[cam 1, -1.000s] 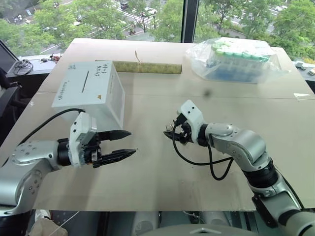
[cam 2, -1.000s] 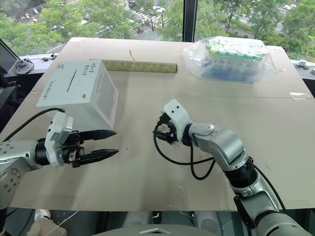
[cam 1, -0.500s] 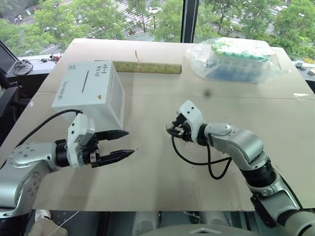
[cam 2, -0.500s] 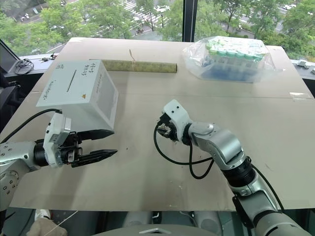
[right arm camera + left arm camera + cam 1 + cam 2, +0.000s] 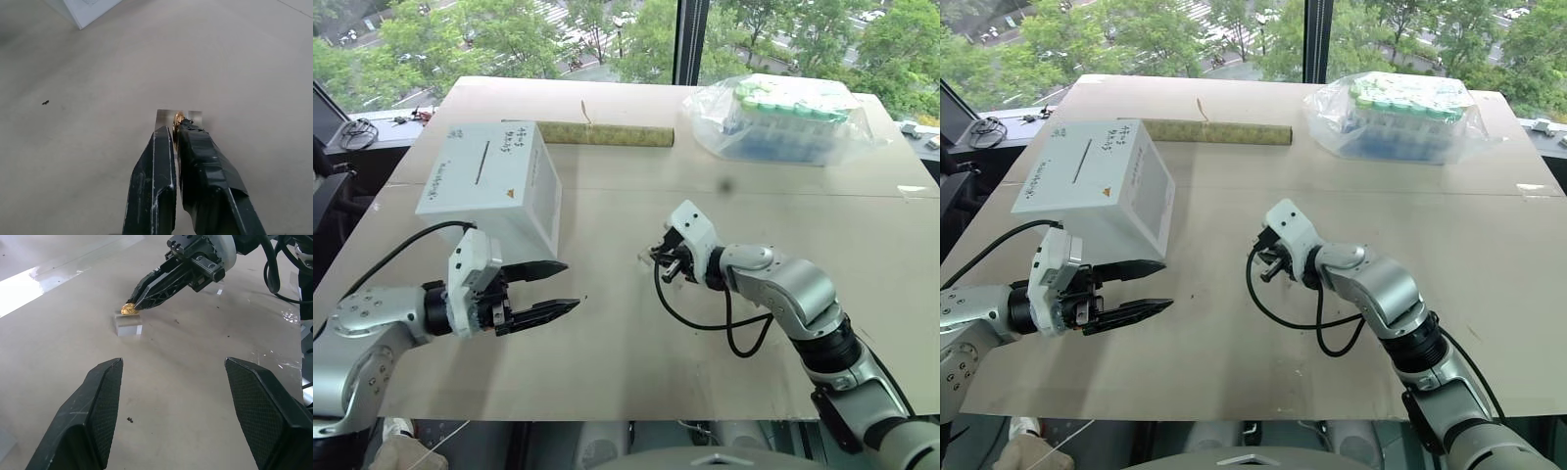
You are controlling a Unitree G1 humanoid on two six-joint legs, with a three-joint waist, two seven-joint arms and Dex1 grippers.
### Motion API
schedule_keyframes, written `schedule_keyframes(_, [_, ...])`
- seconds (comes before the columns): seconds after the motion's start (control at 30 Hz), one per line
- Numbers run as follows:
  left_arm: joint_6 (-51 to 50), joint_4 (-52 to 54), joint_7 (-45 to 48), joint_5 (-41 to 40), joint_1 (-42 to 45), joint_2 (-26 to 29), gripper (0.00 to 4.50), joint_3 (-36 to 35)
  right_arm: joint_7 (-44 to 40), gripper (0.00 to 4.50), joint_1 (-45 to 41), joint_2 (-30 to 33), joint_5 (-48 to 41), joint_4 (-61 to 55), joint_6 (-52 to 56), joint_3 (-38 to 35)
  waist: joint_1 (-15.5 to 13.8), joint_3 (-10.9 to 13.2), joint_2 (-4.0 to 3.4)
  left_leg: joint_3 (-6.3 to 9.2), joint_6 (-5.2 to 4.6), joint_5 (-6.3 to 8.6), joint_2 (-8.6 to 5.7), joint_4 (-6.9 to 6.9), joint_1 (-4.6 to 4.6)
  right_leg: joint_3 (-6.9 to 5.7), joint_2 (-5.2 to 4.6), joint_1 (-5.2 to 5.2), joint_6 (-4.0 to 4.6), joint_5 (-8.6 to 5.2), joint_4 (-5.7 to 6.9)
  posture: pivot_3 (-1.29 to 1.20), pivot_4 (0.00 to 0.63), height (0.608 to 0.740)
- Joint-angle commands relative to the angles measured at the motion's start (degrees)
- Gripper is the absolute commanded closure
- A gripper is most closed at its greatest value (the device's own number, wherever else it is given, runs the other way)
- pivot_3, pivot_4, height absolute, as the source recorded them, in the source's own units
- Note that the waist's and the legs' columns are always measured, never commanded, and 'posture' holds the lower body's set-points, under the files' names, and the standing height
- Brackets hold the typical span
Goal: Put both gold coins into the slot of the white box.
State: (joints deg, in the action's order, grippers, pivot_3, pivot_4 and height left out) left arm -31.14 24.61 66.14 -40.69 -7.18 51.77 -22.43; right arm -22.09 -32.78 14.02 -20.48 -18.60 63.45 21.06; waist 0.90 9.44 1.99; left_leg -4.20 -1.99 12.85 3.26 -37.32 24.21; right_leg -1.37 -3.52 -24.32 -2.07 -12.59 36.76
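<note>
1. Head view: white box [image 5: 491, 184] with slot [image 5: 481, 162] sits far-left of the right gripper [image 5: 658, 260]; left gripper [image 5: 558, 287], wide open and empty, is nearer.
2. Left wrist view: right fingertips pinch 1 gold coin [image 5: 128, 309] on a clear holder [image 5: 128, 325].
3. Right wrist view: fingers closed on the coin's edge.

The left end effector [image 5: 171, 396] hovers with its fingers wide apart, pointing right. The right end effector [image 5: 175, 128] points down to the left, fingers pinched together.

Gold coin [image 5: 128, 309], clear holder [image 5: 129, 325], white box [image 5: 494, 181] (black handwriting, orange triangle), black pincer [image 5: 136, 305].
</note>
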Motion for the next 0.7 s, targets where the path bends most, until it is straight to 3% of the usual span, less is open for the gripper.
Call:
schedule_keyframes(0.03, [1.26,1.83,-0.06,-0.51,-0.74,-0.06,1.15,-1.68,-0.65,4.22,-1.09,0.00,0.65,-0.57,-0.96,0.26,0.00,0.00,0.00,-0.01,0.00,0.00,0.00,0.00,0.00,0.01,0.00,0.00,0.00,0.00,0.00,0.00,0.150,0.740])
schedule_keyframes(0.7, [3.49,0.75,-0.41,-0.23,-1.68,-0.55,1.15,-1.12,-2.18,4.37,-1.60,-0.39,2.35,1.03,-2.59,-0.63,0.02,0.00,0.00,-0.01,0.00,0.00,0.00,0.01,0.13,0.00,-0.02,-0.12,0.00,0.00,0.00,0.00,0.150,0.740])
